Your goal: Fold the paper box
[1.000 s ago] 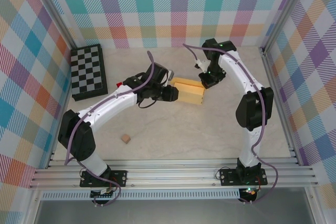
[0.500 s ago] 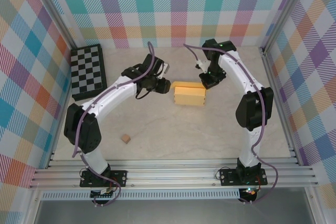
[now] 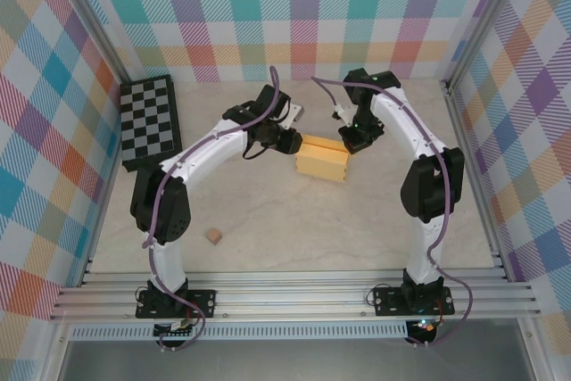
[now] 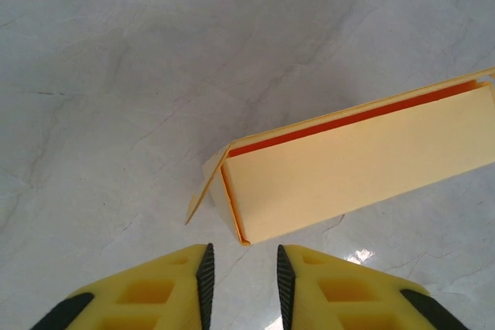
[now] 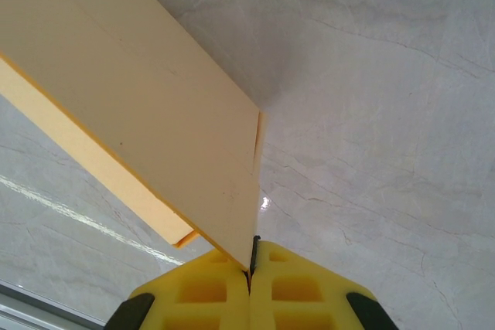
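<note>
The paper box (image 3: 322,159) is clamped by the right hand (image 5: 253,256); its loose end flap (image 4: 205,187) is probably to be tucked by the parted left hand (image 4: 241,268).

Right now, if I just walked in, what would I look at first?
The bright yellow paper box in the middle of the table jumps out first. The right end effector pinches its thin edge, while the left end effector hangs open just short of its other end. A black-and-white checkerboard lies at the far left.
</note>
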Available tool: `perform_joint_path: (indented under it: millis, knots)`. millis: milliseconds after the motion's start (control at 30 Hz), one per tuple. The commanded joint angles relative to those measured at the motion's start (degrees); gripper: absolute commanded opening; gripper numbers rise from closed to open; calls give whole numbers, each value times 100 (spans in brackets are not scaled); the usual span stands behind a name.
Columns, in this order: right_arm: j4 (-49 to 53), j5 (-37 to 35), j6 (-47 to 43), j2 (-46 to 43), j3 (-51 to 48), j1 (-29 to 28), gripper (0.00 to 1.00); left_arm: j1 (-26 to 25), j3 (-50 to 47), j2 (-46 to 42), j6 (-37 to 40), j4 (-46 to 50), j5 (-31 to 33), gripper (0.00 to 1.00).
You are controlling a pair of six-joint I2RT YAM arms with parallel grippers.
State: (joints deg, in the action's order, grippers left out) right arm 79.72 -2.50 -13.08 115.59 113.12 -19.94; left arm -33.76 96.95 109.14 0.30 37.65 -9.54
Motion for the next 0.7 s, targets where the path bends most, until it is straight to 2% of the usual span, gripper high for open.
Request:
perform_joint_path:
  millis: [0, 233, 500, 667]
  knots:
    - [63, 114, -150, -168, -73, -36, 5, -9, 203, 115, 261, 253, 212, 36]
    - [43, 175, -233, -229, -139, -39, 5, 74, 426, 282, 651, 342, -196, 37]
    - [54, 250, -255, -247, -141, -36, 5, 78, 563, 520, 691, 450, -399, 31]
    - [31, 250, -248, -248, -126, -34, 5, 72, 576, 518, 630, 502, -288, 13]
